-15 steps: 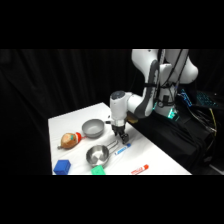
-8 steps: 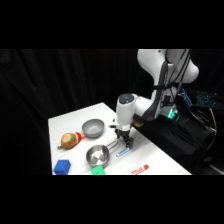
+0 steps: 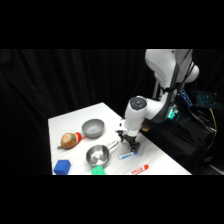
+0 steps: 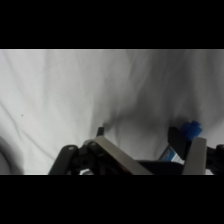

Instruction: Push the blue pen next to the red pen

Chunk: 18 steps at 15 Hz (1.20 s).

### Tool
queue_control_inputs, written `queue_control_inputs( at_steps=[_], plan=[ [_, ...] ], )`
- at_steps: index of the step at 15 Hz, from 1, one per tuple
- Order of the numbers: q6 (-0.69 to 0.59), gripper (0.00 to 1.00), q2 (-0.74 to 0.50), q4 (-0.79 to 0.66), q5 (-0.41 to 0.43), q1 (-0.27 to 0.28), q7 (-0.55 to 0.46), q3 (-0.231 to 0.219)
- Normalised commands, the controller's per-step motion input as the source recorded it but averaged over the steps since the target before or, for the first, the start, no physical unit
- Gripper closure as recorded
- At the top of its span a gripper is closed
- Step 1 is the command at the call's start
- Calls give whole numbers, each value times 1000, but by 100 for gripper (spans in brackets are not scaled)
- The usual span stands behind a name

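The blue pen (image 3: 127,156) lies on the white table (image 3: 75,120), just right of the steel cup. In the wrist view its blue cap (image 4: 191,129) shows beside the right finger (image 4: 196,155). The red pen (image 3: 140,169) lies closer to the table's front edge, a short way from the blue pen. My gripper (image 3: 134,146) hangs low over the table just behind the blue pen. In the wrist view the gripper (image 4: 142,142) is open, with part of the blue pen between its fingers, by the right one.
A steel cup (image 3: 97,155) with a handle stands left of the blue pen. A grey bowl (image 3: 93,128) sits behind it. An orange-brown object (image 3: 70,140), a blue block (image 3: 62,166) and a green object (image 3: 98,170) lie along the left and front.
The arm has swung right and toward the table's front, and the gripper has shifted a little with it, staying just behind the blue pen.
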Motion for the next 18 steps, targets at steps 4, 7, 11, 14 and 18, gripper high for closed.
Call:
queue_control_inputs(
  at_steps=[4, 7, 11, 14, 18],
  plan=[
    [-185, 0, -7, 117, -223, 261, 304, -119],
    [-254, 0, 16, 194, -193, 146, 252, -29],
    [-286, 0, 32, 250, -172, 38, 207, 62],
    [-297, 0, 102, 321, -127, -51, 146, 148],
    [-287, 0, 81, 271, -136, -67, 133, 158]
  ],
)
